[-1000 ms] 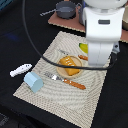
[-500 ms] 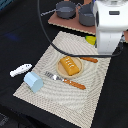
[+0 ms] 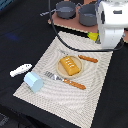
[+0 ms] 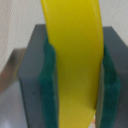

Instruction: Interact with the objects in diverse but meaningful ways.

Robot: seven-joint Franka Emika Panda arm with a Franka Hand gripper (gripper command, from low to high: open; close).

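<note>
The arm is rising and swinging toward the exterior view's right, carrying the banana [image 4: 75, 60] off the placemat [image 3: 95, 97]; a second ago it was already past the plate, at the mat's far right edge. The gripper [image 4: 77, 70] is clamping the banana between its green pads [image 4: 50, 80], the fruit running lengthwise through the jaws; outside, only a yellow tip [image 3: 93, 36] is showing beside the arm, near the mat's far right corner. The bread [image 3: 70, 65] is sitting on its plate mid-mat, the fish [image 3: 20, 69] lying left off the mat, the cup [image 3: 34, 81] tipped at the near left, and two pots [image 3: 65, 8] are waiting far back. Judging by this, keeping the squeeze steady and moving smoothly should be stopping the curved banana from pivoting; choosing a bare spot and lowering fully before letting go looks wise.
</note>
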